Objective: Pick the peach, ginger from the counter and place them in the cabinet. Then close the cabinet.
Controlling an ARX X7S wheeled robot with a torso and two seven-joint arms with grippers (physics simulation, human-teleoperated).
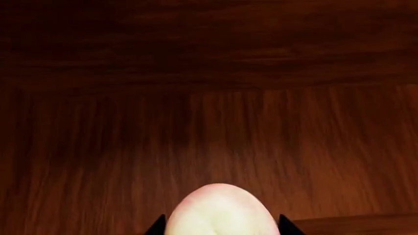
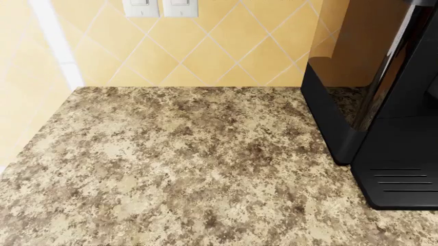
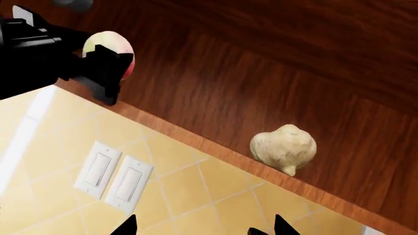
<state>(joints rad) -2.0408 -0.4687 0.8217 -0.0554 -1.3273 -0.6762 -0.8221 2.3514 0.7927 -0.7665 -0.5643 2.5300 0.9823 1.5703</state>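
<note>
Your left hand [image 3: 98,66] grips the peach [image 3: 111,49] over the dark wooden cabinet shelf [image 3: 274,73]. The ginger [image 3: 283,148] rests on that shelf near its front edge, facing your empty, parted right hand [image 3: 202,227]. The speckled table [image 2: 171,164] lies below.

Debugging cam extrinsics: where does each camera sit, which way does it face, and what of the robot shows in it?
Left wrist: behind the left gripper, facing wooden cabinet boards; its fingertips flank the peach.
Head: above, looking down on the bare counter, tiles, a black appliance; no arms.
Right wrist: looks up at the cabinet, ginger on its shelf; right gripper tips open and empty.
Shared: peach and left gripper appear in both wrist views.
</note>
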